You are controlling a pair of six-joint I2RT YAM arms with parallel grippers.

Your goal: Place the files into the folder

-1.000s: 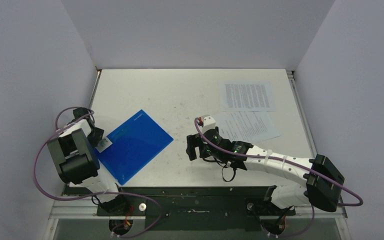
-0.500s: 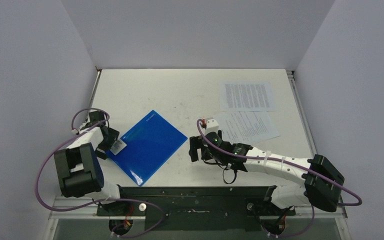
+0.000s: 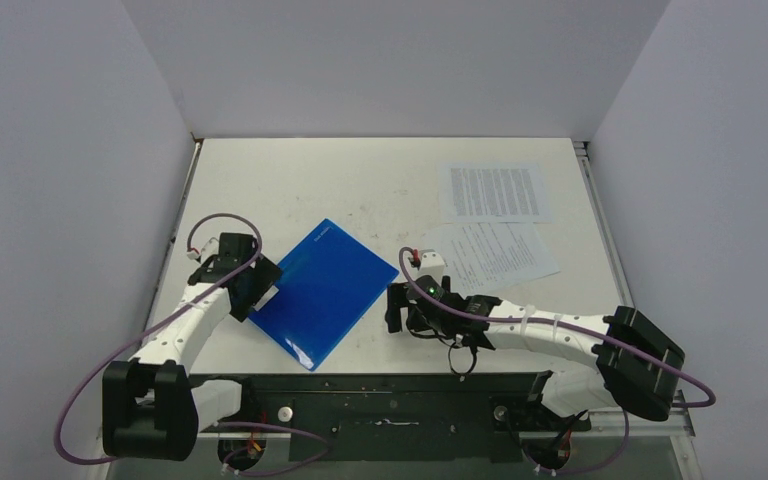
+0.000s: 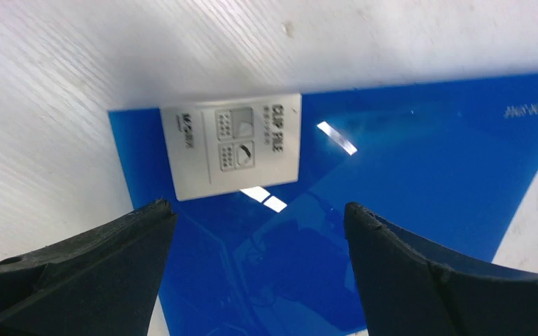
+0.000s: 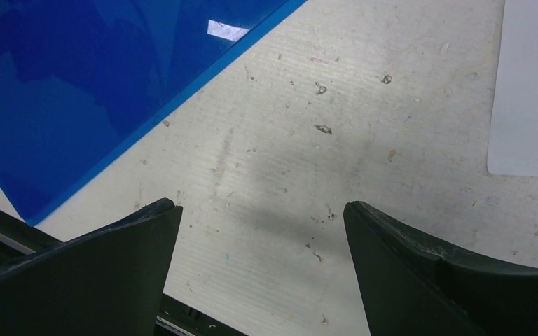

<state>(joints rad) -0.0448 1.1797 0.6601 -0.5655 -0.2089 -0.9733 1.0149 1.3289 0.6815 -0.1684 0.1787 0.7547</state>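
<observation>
The blue folder [image 3: 325, 290] lies closed and flat on the table, left of centre, turned diagonally. Its white label [image 4: 231, 143] shows in the left wrist view. My left gripper [image 3: 262, 290] is open over the folder's left corner, with its fingertips [image 4: 155, 210] spread across the blue cover [image 4: 406, 161]. The two files lie at the back right, one sheet [image 3: 495, 192] square to the table and one [image 3: 490, 252] tilted below it. My right gripper [image 3: 397, 308] is open and empty, low over bare table just right of the folder's edge [image 5: 77, 70]. A file's corner [image 5: 532, 105] shows in the right wrist view.
The table's dark front rail [image 3: 380, 385] runs just below the folder's near corner. Grey walls enclose the table on the left, back and right. Scuffed white tabletop [image 5: 308, 140] lies between the folder and the files.
The left arm has reached out to the right, and the folder has slid right with it, toward the table's middle. The right gripper has shifted slightly nearer and lower.
</observation>
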